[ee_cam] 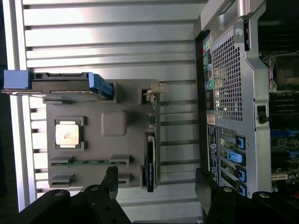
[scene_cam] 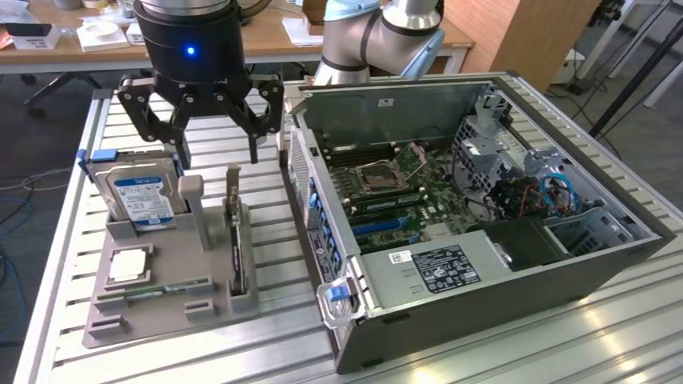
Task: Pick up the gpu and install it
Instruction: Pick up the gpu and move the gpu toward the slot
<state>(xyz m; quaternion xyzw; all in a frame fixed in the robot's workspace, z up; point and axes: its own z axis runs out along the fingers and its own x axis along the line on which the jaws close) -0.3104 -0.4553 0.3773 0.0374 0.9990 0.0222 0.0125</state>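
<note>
The gpu (scene_cam: 235,232) is a thin dark card standing on edge in a slot of the grey holder (scene_cam: 203,268), at its side nearest the computer case. From the wrist view, the gpu (ee_cam: 150,156) appears edge-on, with its silvery bracket at the end away from my fingers. My gripper (scene_cam: 217,152) hangs open high above the gpu. Nothing is between the fingers. In the wrist view my gripper (ee_cam: 156,184) has its two dark fingertips on either side of the card's near end, well above it.
The open computer case (scene_cam: 597,264) lies on its side at the exterior view's right, with its motherboard (scene_cam: 395,192) exposed. The holder also carries a hard drive (scene_cam: 142,196), a processor chip (scene_cam: 126,264) and a green memory stick (scene_cam: 160,290). All rest on a slatted aluminium table (scene_cam: 267,344).
</note>
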